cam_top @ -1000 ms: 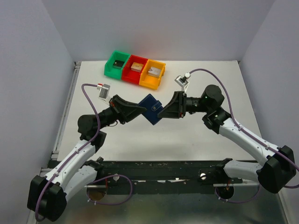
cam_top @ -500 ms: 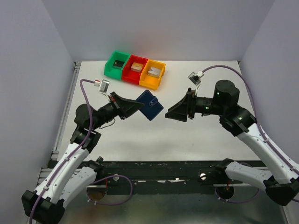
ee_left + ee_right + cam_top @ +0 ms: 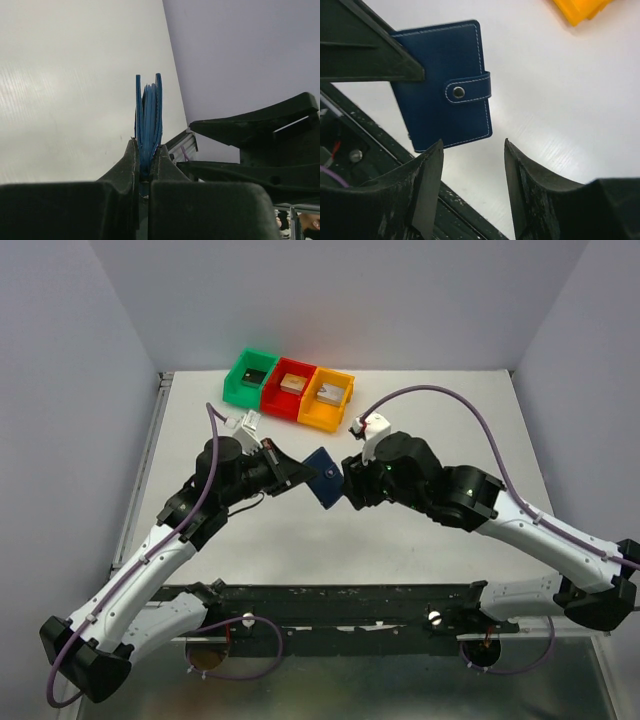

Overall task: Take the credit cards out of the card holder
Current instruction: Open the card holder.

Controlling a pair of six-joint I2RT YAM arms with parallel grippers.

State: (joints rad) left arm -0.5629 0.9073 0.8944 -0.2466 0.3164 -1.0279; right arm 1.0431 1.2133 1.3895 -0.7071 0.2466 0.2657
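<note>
The card holder (image 3: 323,483) is a navy wallet, held in the air above the table's middle by my left gripper (image 3: 303,476), which is shut on one edge of it. In the left wrist view the card holder (image 3: 148,115) stands edge-on between the fingers of the left gripper (image 3: 147,152). In the right wrist view the card holder (image 3: 442,85) is folded shut with its snap tab fastened. My right gripper (image 3: 472,150) is open and empty, its tips just below the wallet's lower edge; it also shows in the top view (image 3: 346,488). The credit cards are hidden.
A green bin (image 3: 250,377), a red bin (image 3: 291,388) and an orange bin (image 3: 328,398) stand in a row at the back of the table, each with a small block inside. The orange bin's corner shows in the right wrist view (image 3: 575,10).
My right arm has turned its open gripper, which is still close to the wallet. My left arm has shifted right and turned the wallet, still holding it.
</note>
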